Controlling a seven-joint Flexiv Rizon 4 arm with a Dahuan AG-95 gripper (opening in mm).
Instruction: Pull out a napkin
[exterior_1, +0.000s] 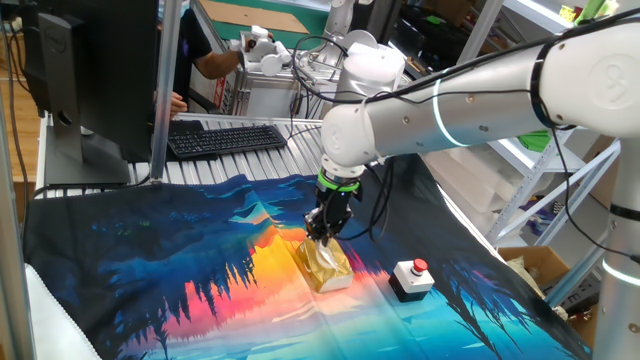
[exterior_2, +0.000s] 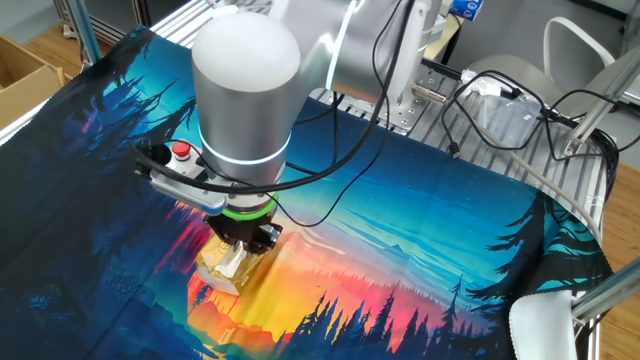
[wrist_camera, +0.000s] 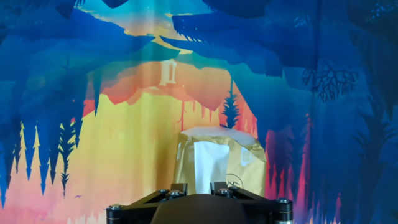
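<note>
The shiny gold tissue pack (exterior_1: 328, 268) lies on the colourful cloth, also in the other fixed view (exterior_2: 213, 274) and the hand view (wrist_camera: 244, 163). A white napkin (wrist_camera: 208, 163) sticks up out of the pack's top slot and runs up between my fingers. My gripper (exterior_1: 325, 238) points straight down onto the top of the pack and is shut on the napkin. In the other fixed view the gripper (exterior_2: 240, 252) has a bit of white napkin (exterior_2: 231, 263) under it. In the hand view the gripper (wrist_camera: 200, 186) has its two fingers close together on either side of the white strip.
A small grey box with a red button (exterior_1: 412, 278) stands right of the pack, also in the other fixed view (exterior_2: 180, 152). A keyboard (exterior_1: 226, 138) and a monitor (exterior_1: 95, 70) sit beyond the cloth's far edge. A person's hand (exterior_1: 178, 100) is near the keyboard.
</note>
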